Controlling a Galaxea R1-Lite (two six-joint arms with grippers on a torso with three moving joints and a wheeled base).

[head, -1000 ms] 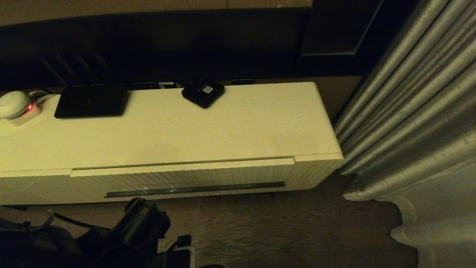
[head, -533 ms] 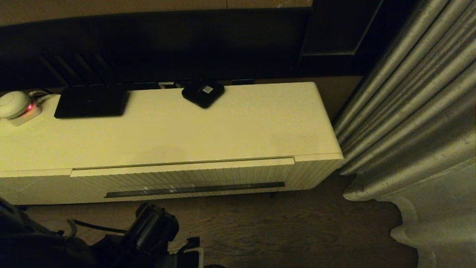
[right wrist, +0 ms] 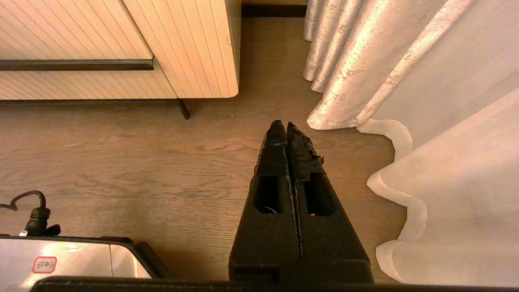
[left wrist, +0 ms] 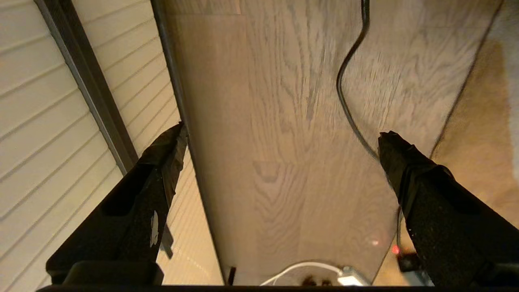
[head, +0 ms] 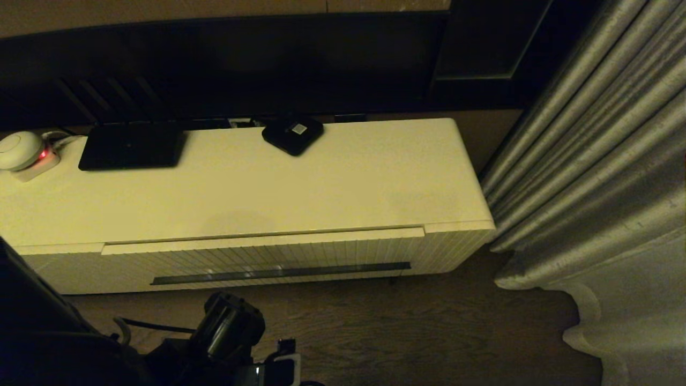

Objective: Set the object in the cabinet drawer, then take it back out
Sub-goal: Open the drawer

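- Our left hand (left wrist: 279, 150) hangs low in front of the cabinet drawer (head: 278, 257), fingers spread wide and holding nothing, one fingertip (left wrist: 172, 140) just beside the ribbed front and the dark bar handle (left wrist: 87, 85).
- In the head view our left arm (head: 230, 332) has drawn back from the drawer over the last second, sliding lower and rightward in that view.
- Our right hand (right wrist: 286, 127) is parked above the wooden floor (right wrist: 162, 162) near the curtain (right wrist: 405, 101), fingers pressed together and empty.
- The drawer sits closed, as it did a second ago.
- The umbrella appears in no view; we cannot tell where it is, nor which stage the task has reached.
- On the cabinet top (head: 321, 182) the flat black device (head: 131, 146), the small black box (head: 292, 134) and the white gadget (head: 21, 150) with its red light have not moved.
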